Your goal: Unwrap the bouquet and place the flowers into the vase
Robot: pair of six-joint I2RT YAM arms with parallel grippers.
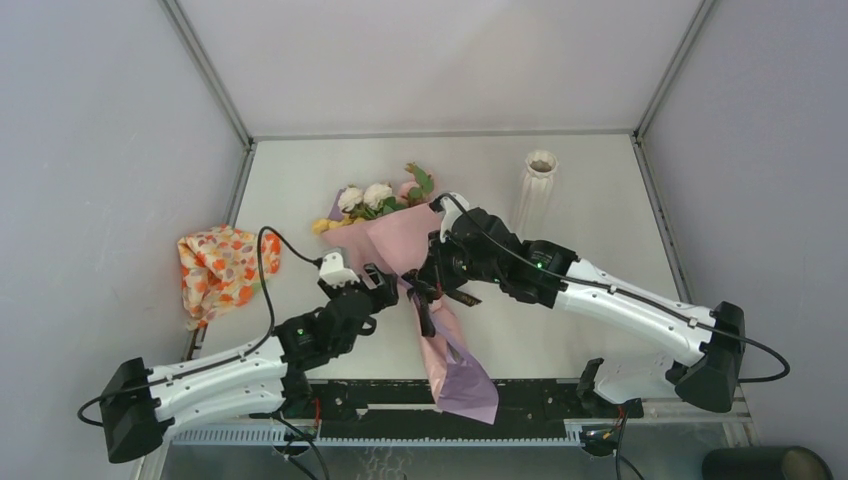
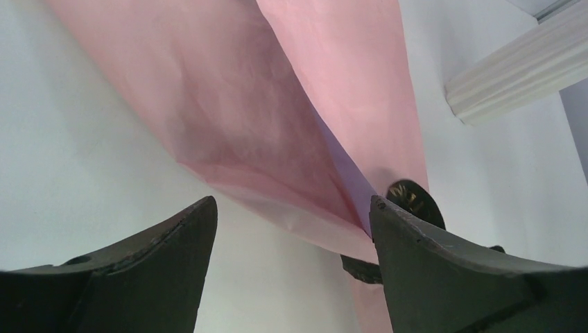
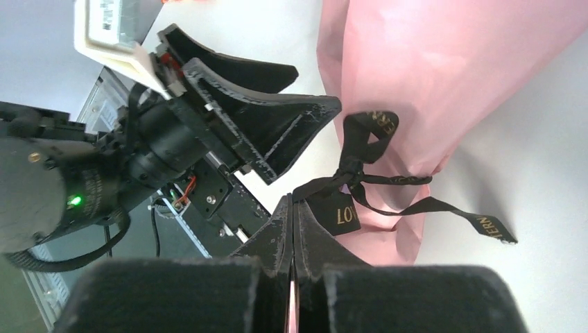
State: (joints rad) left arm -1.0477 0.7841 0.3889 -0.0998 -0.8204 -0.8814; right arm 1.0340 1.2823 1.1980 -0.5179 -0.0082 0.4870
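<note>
The bouquet [image 1: 395, 240] lies across the table, a pink and lilac paper cone with cream and pink flowers [image 1: 365, 197] at its far end. A black ribbon [image 3: 360, 173] ties its narrow waist. My right gripper [image 3: 292, 201] is shut on one end of that ribbon, right at its tips, and stands just over the waist [image 1: 428, 280]. My left gripper [image 1: 382, 285] stands open beside the cone's left side, the pink paper [image 2: 277, 104] just beyond its fingertips [image 2: 201, 215] and nothing between them. The ribbed white vase [image 1: 537, 185] stands upright at the back right.
An orange floral cloth [image 1: 220, 270] lies bunched at the table's left edge. The cone's lilac tail [image 1: 470, 390] hangs over the near edge onto the black rail. The left gripper's fingers [image 3: 277, 118] are close to the ribbon knot in the right wrist view.
</note>
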